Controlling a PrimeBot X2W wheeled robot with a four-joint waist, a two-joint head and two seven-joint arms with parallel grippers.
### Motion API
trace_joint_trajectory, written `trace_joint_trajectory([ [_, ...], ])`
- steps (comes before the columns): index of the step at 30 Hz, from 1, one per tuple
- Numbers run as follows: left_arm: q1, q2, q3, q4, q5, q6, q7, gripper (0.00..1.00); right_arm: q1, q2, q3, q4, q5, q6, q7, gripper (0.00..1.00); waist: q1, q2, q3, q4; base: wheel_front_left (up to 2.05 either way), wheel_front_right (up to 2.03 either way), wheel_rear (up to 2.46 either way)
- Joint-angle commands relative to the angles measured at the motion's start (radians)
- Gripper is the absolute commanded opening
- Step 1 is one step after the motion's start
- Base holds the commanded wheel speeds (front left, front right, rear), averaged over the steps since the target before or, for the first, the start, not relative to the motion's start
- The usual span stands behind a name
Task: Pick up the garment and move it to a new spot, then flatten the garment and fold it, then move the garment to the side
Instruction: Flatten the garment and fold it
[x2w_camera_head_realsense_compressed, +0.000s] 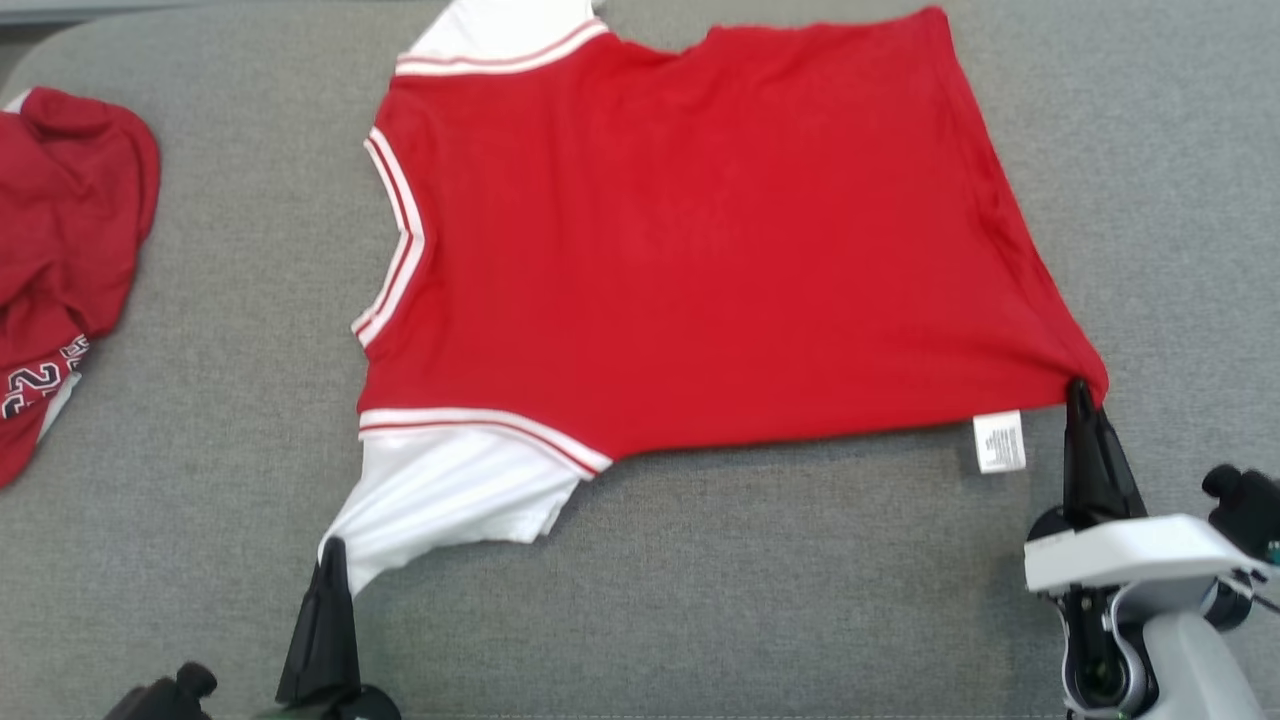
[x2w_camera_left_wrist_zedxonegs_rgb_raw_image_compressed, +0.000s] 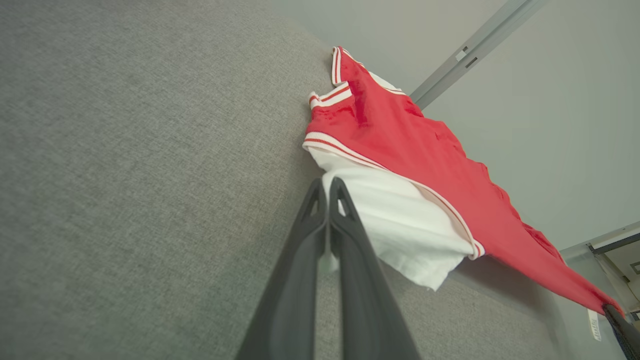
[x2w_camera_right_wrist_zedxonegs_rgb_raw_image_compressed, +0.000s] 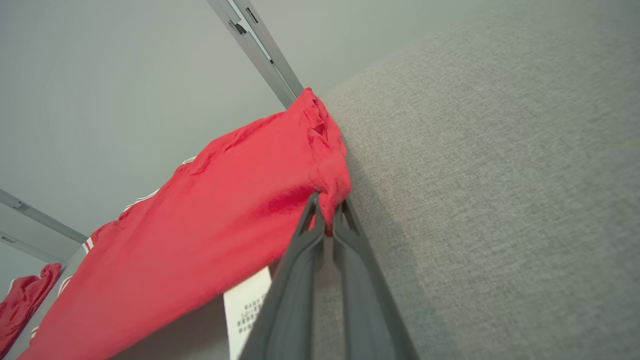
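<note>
A grey woven surface (x2w_camera_head_realsense_compressed: 760, 600) runs under everything, with a pale wall and a metal rail (x2w_camera_right_wrist_zedxonegs_rgb_raw_image_compressed: 260, 50) past its far edge. The red shirt (x2w_camera_head_realsense_compressed: 700, 250) lies spread across the middle of it. The left gripper (x2w_camera_head_realsense_compressed: 333, 550), fingers pressed together, pinches the edge of the near white sleeve (x2w_camera_head_realsense_compressed: 440, 490). The right gripper (x2w_camera_head_realsense_compressed: 1079, 390) pinches the red hem corner just beside the white label (x2w_camera_head_realsense_compressed: 1000, 442). The picture's top edge cuts off the far sleeve. A second red garment (x2w_camera_head_realsense_compressed: 70, 250) at the left is also cut off, and its print is hard to read.
</note>
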Motion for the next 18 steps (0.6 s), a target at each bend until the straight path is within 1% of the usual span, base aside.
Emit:
trace_joint_trajectory([
  [1,0.029,0.007,0.004,0.003,-0.018,-0.002,-0.001,0.00,0.032,-0.001,-0.003,-0.013,0.006,-0.001,-0.004,0.00,0.0001,0.0071,-0.052,-0.011,0.00,0.00,0.00],
  [6,0.109,-0.002,0.025,-0.013,-0.027,0.000,-0.001,0.00,0.142,0.008,-0.006,-0.058,0.030,-0.001,-0.004,0.00,0.0001,0.0071,-0.082,-0.019,0.00,0.00,0.00],
  [11,0.172,-0.008,0.039,-0.028,-0.035,0.000,-0.001,0.00,0.217,0.014,0.002,-0.083,0.060,-0.001,-0.004,0.00,0.0001,0.0071,-0.101,-0.036,0.00,0.00,0.00],
  [15,0.180,-0.001,0.033,-0.030,-0.038,0.000,-0.001,0.00,0.238,0.018,0.028,-0.070,0.078,-0.001,-0.004,0.00,0.0001,0.0071,-0.119,-0.053,0.00,0.00,0.00],
  [18,0.159,-0.002,0.033,-0.029,-0.045,0.000,-0.001,0.00,0.238,0.019,0.044,-0.038,0.080,-0.001,-0.004,0.00,0.0001,0.0071,-0.137,-0.066,0.00,0.00,0.00],
])
